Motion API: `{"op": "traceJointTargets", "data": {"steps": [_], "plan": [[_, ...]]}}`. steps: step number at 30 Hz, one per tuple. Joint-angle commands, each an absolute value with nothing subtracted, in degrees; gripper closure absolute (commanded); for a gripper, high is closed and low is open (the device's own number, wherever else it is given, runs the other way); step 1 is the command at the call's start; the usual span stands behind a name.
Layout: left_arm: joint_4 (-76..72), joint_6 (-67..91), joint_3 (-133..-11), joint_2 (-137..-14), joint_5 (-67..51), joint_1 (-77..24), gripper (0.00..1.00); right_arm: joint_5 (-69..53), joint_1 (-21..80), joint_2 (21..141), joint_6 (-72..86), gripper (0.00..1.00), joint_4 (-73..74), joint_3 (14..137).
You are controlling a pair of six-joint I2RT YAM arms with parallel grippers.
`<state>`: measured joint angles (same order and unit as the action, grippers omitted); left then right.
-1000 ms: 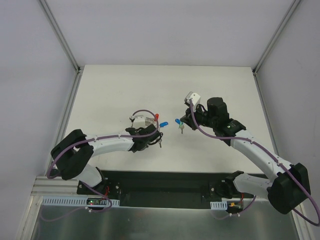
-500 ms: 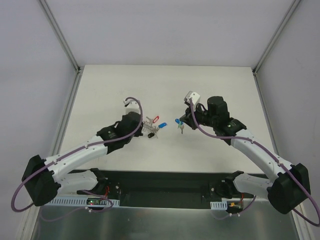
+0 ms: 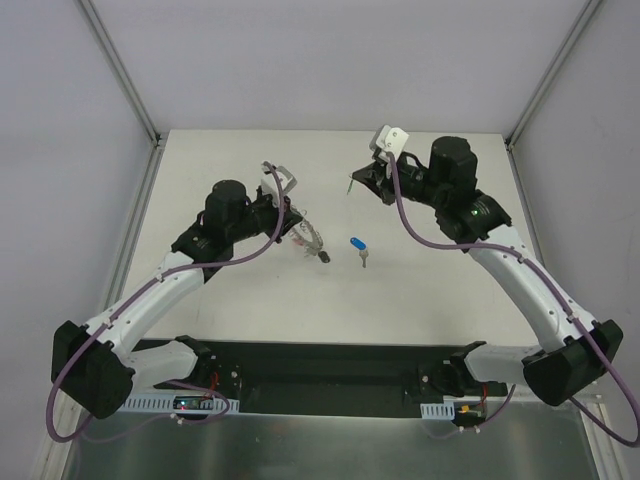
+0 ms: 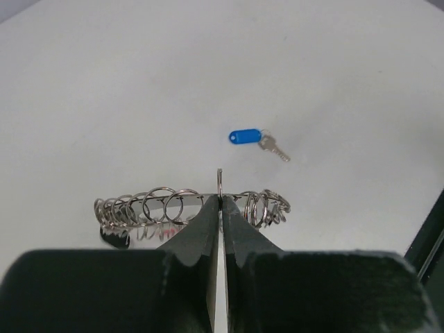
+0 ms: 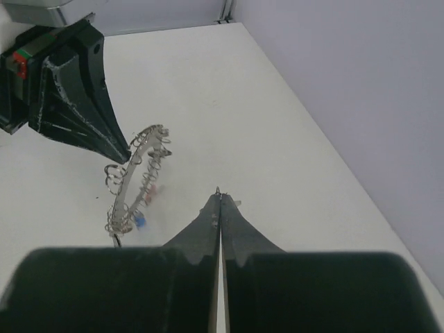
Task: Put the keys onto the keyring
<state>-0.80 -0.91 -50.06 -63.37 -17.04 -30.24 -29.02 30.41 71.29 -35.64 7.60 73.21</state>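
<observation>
My left gripper (image 3: 292, 222) is shut on the rim of the keyring (image 3: 308, 238) and holds it above the table. In the left wrist view the keyring (image 4: 159, 205) is a silver band strung with several small split rings, pinched at my fingertips (image 4: 219, 200). Red and black tags hang under it. The blue-tagged key (image 3: 358, 245) lies loose on the table, also in the left wrist view (image 4: 246, 137). My right gripper (image 3: 352, 182) is raised at the rear, shut on a small silver key (image 5: 220, 194); a green tag shows. The right wrist view shows the keyring (image 5: 135, 182) to its left.
White table (image 3: 420, 290) with metal frame rails at the left (image 3: 135, 230) and right edges. The left arm's black fingers (image 5: 87, 104) show at upper left in the right wrist view. The table's far edge runs along the wall (image 5: 312, 139).
My left arm swung back and up, carrying the keyring off the table. My right gripper lifted and moved to the rear, away from the blue-tagged key, which stays on the table.
</observation>
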Motion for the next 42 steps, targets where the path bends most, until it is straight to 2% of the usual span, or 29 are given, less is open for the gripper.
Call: {"op": "traceJointTargets", "data": {"steps": [1, 11, 20, 34, 42], "plan": [[-9.6, -10.1, -54.2, -64.9, -37.0, -28.5, 1.00, -34.2, 30.1, 73.9, -43.9, 0.99, 10.2, 79.1], [-23.7, -12.2, -41.8, -60.8, -46.5, -23.6, 1.00, -42.4, 30.1, 80.4, -58.3, 0.99, 17.1, 83.6], [-25.0, -14.9, -36.4, -57.1, -48.7, -22.7, 1.00, -54.6, 30.9, 81.1, -54.1, 0.99, 6.6, 74.0], [-22.6, -18.2, -35.8, -55.9, -49.4, -22.5, 1.00, -55.4, 33.2, 83.9, -51.1, 0.99, 0.8, 69.4], [-32.3, -10.6, -33.1, -56.9, -46.8, -21.4, 1.00, -57.3, 33.2, 83.4, -54.2, 0.99, 1.2, 68.2]]}}
